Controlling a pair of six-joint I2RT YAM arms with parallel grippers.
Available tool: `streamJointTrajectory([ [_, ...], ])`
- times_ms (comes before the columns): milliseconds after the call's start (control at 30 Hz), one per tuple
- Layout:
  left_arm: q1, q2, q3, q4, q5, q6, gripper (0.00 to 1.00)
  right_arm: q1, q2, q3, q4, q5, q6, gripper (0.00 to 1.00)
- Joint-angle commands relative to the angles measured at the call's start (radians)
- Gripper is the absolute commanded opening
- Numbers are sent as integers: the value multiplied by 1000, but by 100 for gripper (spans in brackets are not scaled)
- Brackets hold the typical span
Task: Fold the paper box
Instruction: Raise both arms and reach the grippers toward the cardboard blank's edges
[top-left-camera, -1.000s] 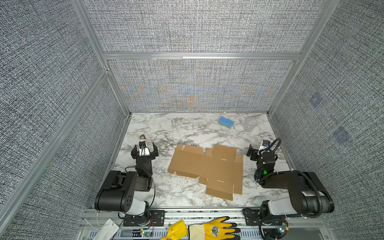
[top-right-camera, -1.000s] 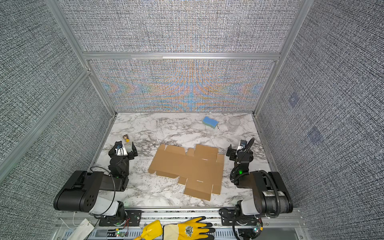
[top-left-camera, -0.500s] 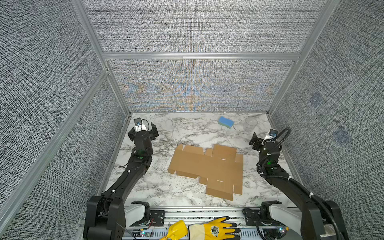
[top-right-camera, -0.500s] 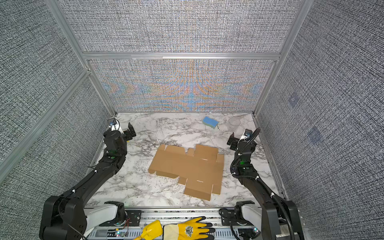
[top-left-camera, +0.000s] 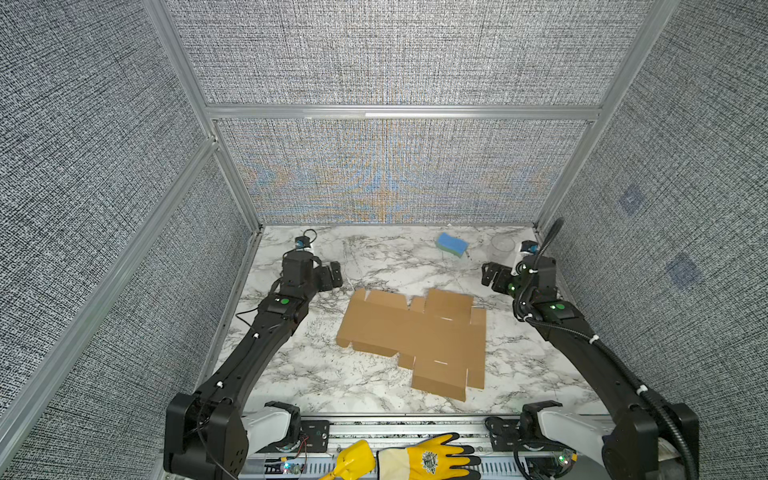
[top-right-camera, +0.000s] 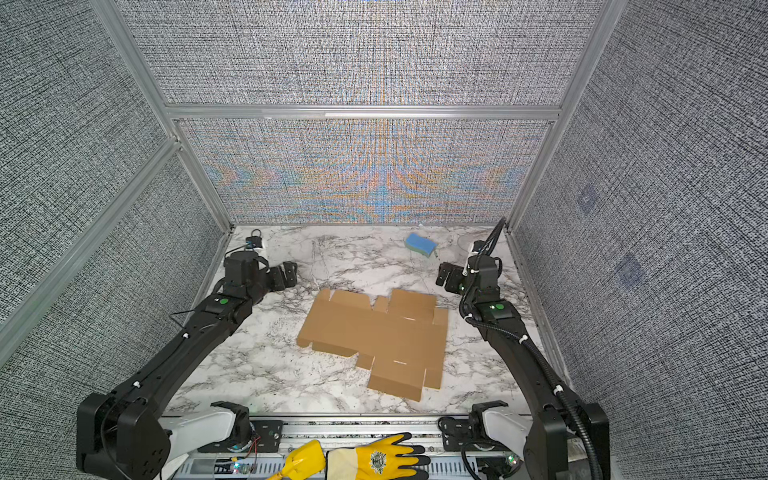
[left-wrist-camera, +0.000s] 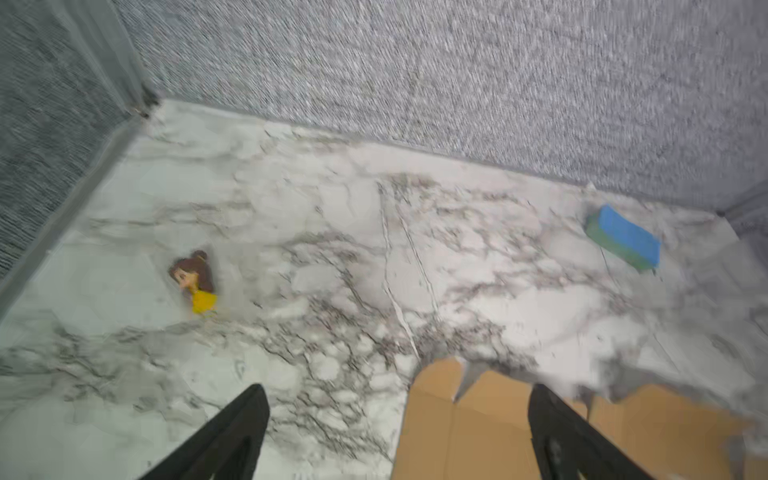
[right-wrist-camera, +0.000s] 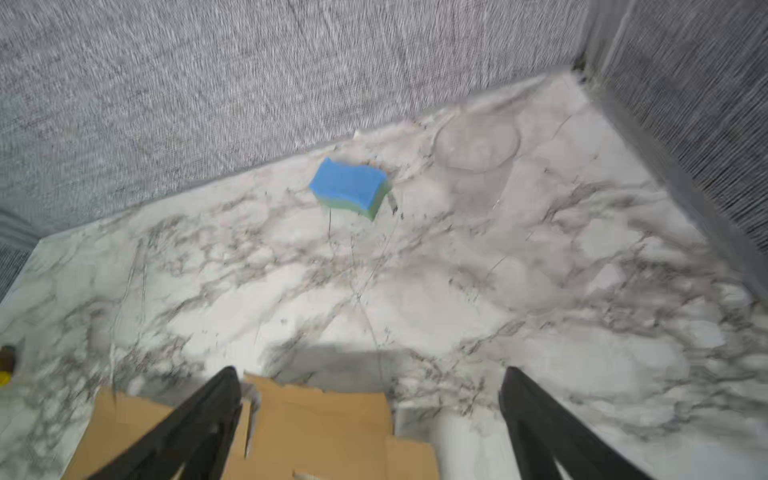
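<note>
Both sets of jaws hang released and empty, box (top-left-camera: 415, 336) flat on desk (top-left-camera: 316, 374) between them; risk: a jaw may skid off a flush edge, shoving the sheet.

Plain brown paper box (top-left-camera: 415, 336), white grey-veined marble table (top-left-camera: 316, 374), blue sponge (top-left-camera: 452, 244), yellow glove (top-left-camera: 428, 459)

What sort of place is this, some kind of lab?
Probably a robot test booth: left arm and right arm fixed at a marble-patterned table, grey fabric walls on aluminium framing, an unfolded paper box.
</note>
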Motion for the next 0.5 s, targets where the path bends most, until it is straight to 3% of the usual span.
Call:
streamJointTrajectory([
  [0,-74,34,11,-99,31,12,98,11,33,-1,-180,-111,55,98],
  [267,-308,156,35,-126,-39,58,98,63,35,-74,-317,-75,146,92],
  [467,-395,275,96,-131,-44,84,98,61,12,-176,-301,-130,204,86],
])
